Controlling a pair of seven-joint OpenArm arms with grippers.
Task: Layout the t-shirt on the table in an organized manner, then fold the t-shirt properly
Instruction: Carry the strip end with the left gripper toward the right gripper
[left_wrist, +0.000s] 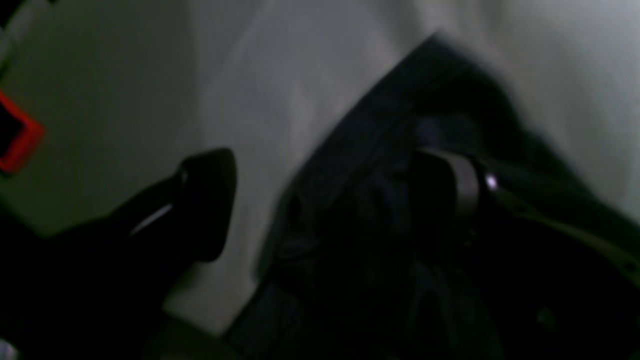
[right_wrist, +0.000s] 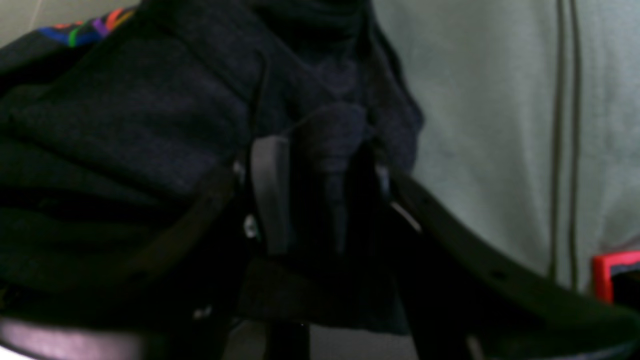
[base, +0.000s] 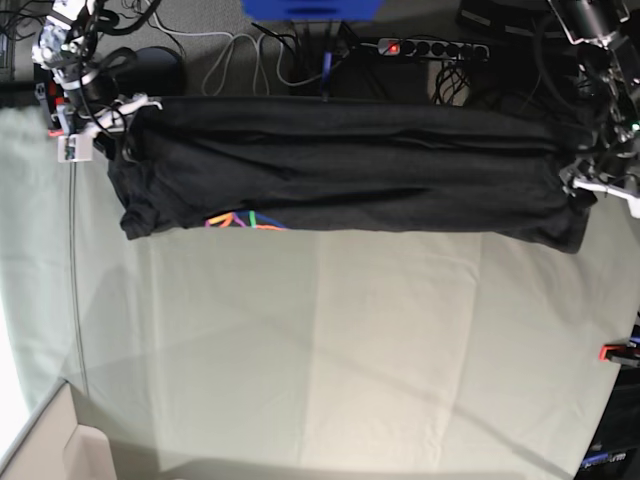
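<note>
**Shirt stretched along the far edge, an arm at each end**

From the base view, the right gripper (base: 118, 112) sits at ten o'clock, at the t-shirt's (base: 340, 165) left end. In its wrist view the fingers (right_wrist: 270, 195) stand a little apart with a bunched fold of dark fabric between them; whether they pinch it I cannot tell. The shirt lies as a long dark band across the table (base: 330, 350), a sliver of rainbow print (base: 243, 221) showing at its near hem. At two o'clock, the left gripper (base: 590, 180) has its fingers spread wide, one over the cloth.
</note>
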